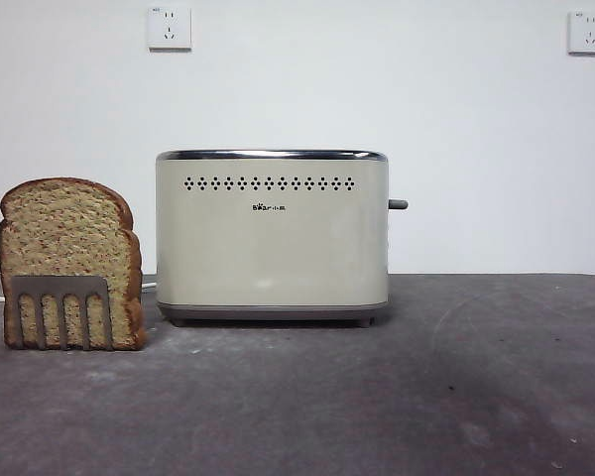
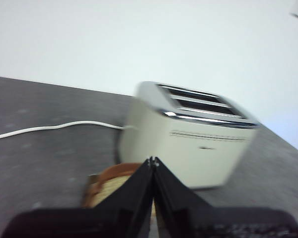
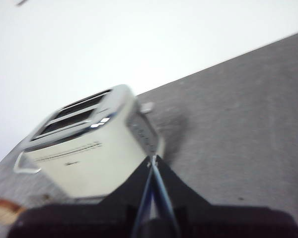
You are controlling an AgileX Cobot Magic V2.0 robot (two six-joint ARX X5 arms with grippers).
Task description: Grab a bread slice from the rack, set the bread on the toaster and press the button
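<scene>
The slice of bread stands upright in the grey rack at the table's left. The cream toaster stands in the middle, its dark button sticking out of its right end wall. Neither arm shows in the front view. My left gripper is shut and empty, above and short of the bread, with the toaster beyond. My right gripper is shut and empty, in front of the toaster; the button shows at its end wall.
A white power cord runs across the dark grey table behind the toaster's left side. Two white wall sockets sit high on the white back wall.
</scene>
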